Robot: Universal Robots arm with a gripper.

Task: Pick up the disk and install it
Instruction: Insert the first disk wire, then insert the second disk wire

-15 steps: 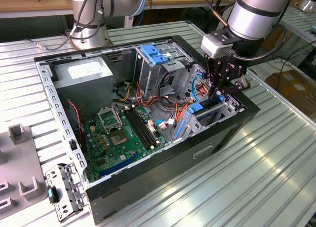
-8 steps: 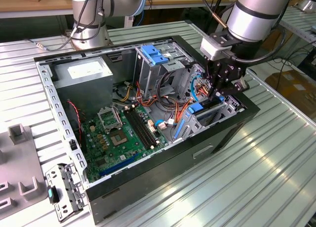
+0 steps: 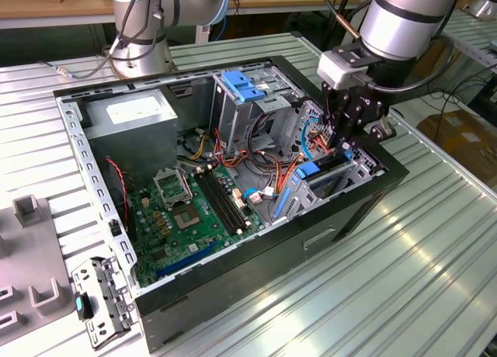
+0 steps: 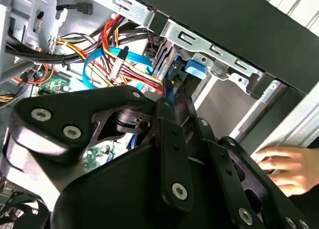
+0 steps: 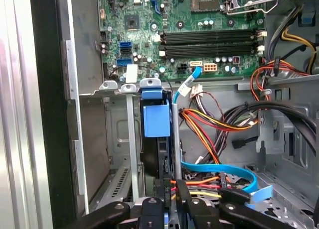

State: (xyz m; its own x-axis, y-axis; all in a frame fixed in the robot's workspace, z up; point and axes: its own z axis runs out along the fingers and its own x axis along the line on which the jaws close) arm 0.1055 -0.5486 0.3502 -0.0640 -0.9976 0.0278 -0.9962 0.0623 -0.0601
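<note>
First wrist view: disk (image 5: 156,120) on edge in bay, claw (image 5: 169,196) pinching its end; likely stiff, fairly heavy, shock-sensitive.

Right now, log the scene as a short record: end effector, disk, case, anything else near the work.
end effector: down inside the case, at the drive bay on the exterior view's right
disk: standing on edge in a bay slot, blue bracket end visible in the first wrist view
case: open, lying on its side, motherboard exposed
cables: loose bundle beside the bay
hand: a person's, resting outside the case
</note>
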